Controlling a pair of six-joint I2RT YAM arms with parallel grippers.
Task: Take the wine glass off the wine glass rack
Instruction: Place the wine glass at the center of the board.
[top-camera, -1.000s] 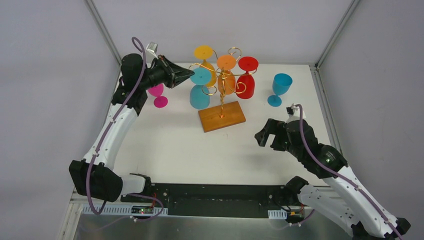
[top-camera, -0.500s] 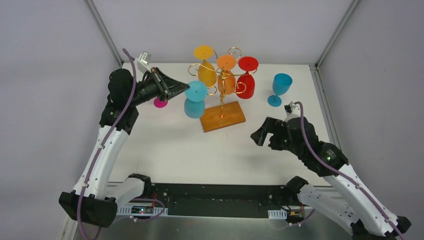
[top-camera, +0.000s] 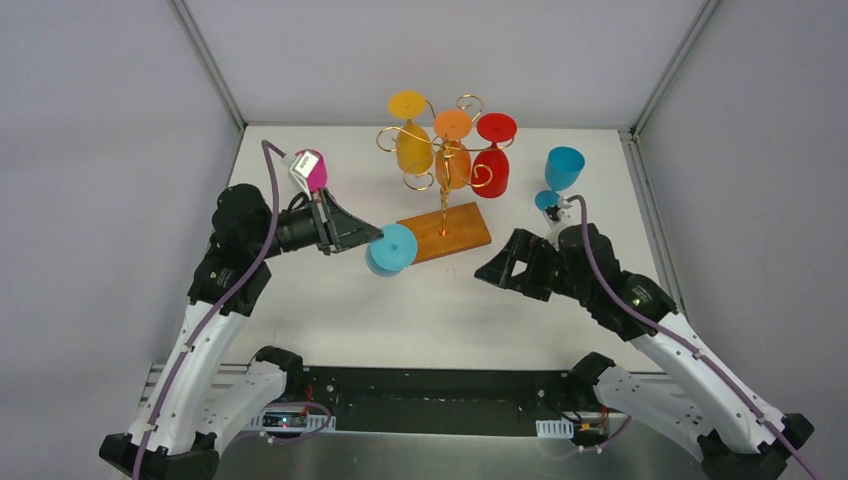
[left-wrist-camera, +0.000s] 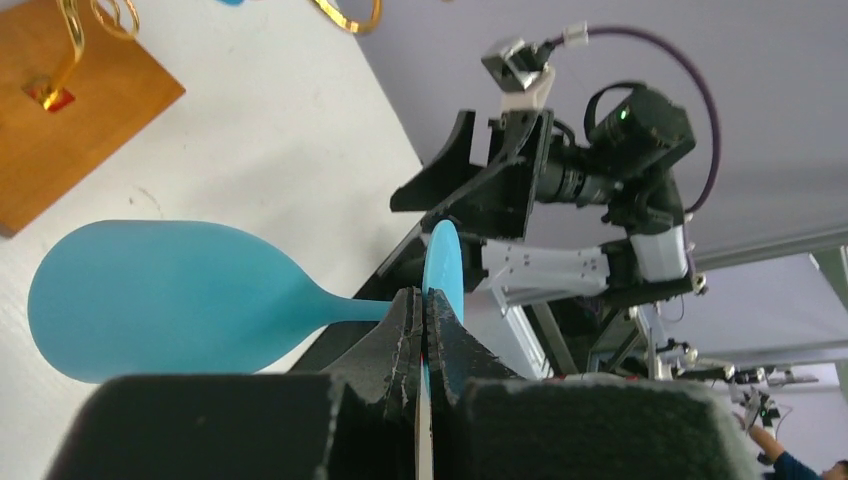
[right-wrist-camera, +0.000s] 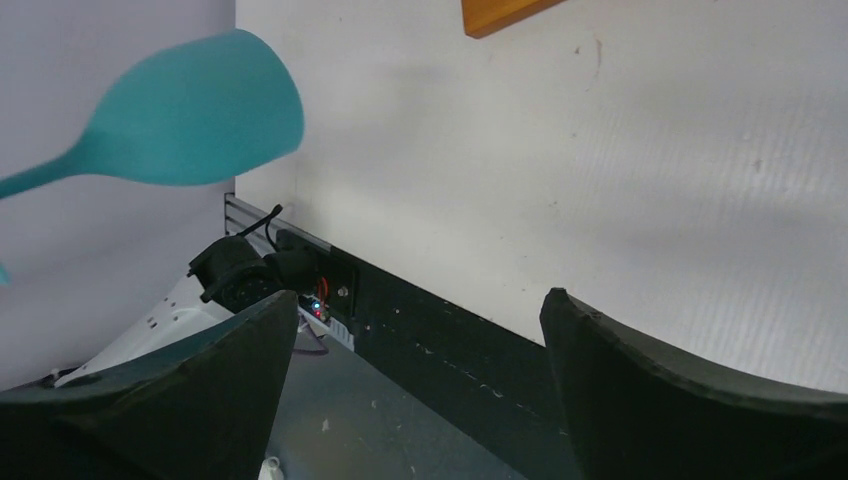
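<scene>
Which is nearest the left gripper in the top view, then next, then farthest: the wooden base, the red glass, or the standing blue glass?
1. The wooden base, just right of the left gripper.
2. The red glass, hanging farther back and right.
3. The standing blue glass, far right.

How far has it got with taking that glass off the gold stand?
Done: the light blue wine glass is clear of the wine glass rack, upside down beside its wooden base. In hand: the left gripper is shut on its stem. Left: probably setting it down on the table. The yellow glass, orange glass and red glass hang on the rack; the right gripper is open and empty.
</scene>
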